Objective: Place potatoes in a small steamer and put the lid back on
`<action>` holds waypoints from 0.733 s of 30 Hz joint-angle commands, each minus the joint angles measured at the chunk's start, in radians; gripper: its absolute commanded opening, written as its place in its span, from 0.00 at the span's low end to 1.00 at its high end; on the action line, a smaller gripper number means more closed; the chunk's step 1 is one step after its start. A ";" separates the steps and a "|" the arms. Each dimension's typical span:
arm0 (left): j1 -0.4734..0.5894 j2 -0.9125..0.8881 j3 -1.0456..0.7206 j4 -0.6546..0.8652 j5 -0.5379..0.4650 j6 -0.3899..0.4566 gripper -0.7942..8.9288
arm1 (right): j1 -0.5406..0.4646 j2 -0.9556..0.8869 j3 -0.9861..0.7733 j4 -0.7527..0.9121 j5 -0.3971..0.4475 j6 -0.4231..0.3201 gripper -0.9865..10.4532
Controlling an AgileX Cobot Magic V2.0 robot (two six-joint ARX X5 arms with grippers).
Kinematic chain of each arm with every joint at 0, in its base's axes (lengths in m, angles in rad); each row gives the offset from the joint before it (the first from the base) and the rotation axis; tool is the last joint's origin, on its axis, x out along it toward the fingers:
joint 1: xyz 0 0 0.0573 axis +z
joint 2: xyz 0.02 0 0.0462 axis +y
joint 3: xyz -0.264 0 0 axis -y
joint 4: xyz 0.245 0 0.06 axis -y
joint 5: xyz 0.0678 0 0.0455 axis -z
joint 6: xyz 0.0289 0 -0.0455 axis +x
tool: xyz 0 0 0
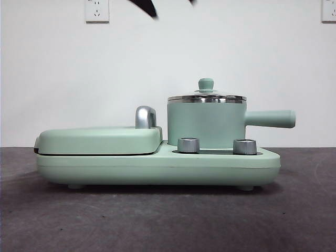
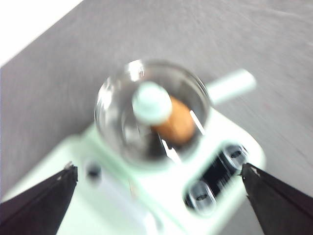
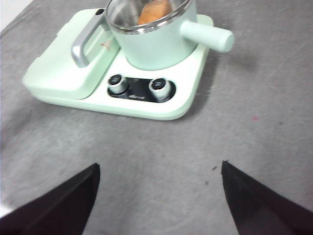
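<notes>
With the lid (image 1: 206, 94) seated on the small steamer (image 1: 206, 123) over the potato (image 2: 177, 125) — sealing it — the left tool (image 2: 159, 196) hangs above, jaws apart; right tool (image 3: 159, 196) likewise spread, well back.

Legible text: none.

Control panel (image 3: 139, 91), the black strip on the front of the mint-green cooker base (image 3: 161, 110): one short line of pale lettering between the two steel knobs (image 3: 117, 81), too small and soft to read. In the left wrist view the same panel is blurred and no characters show.

Grill cover (image 3: 68, 68): a small reddish mark near the steel handle (image 3: 84, 43), not decipherable.
</notes>
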 commanded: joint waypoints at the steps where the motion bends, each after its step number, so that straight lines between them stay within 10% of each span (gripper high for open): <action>1: -0.006 -0.050 0.016 -0.087 0.044 -0.051 0.65 | 0.005 -0.001 0.003 0.010 -0.040 -0.001 0.43; 22: -0.007 -0.905 -1.007 0.183 0.163 -0.274 0.65 | 0.005 -0.001 0.003 0.142 -0.119 -0.032 0.43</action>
